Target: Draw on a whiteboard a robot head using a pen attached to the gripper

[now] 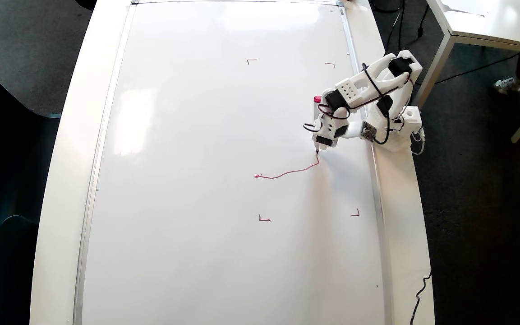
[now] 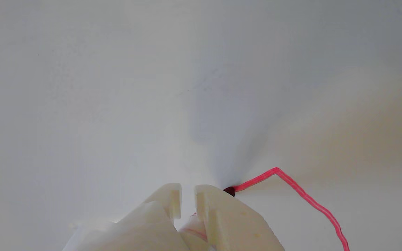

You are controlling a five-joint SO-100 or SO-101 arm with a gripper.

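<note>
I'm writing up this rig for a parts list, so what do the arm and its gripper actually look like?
The arm is white 3D-printed plastic with black servo blocks at the joints, looping black and red cables, and a link with small round holes. The gripper has two cream-white blocky fingers with squared, notched tips.

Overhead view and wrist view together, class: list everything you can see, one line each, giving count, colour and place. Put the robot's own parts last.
whiteboard: one, glossy white with a silver frame, covering most of the table.
red line: one, wavy, mid-board, running from the pen tip toward the left of the overhead view.
corner marks: four, small and red, around the drawing area.
table: one, white, its rim showing around the board.
second table: one, white, top right of the overhead view.
floor cables: several, black, on the dark floor.
pen: one, white barrel with a red end, dark tip on the board.
claw: one, white, beside the pen.
arm base: one, white, at the board's right edge.
</note>
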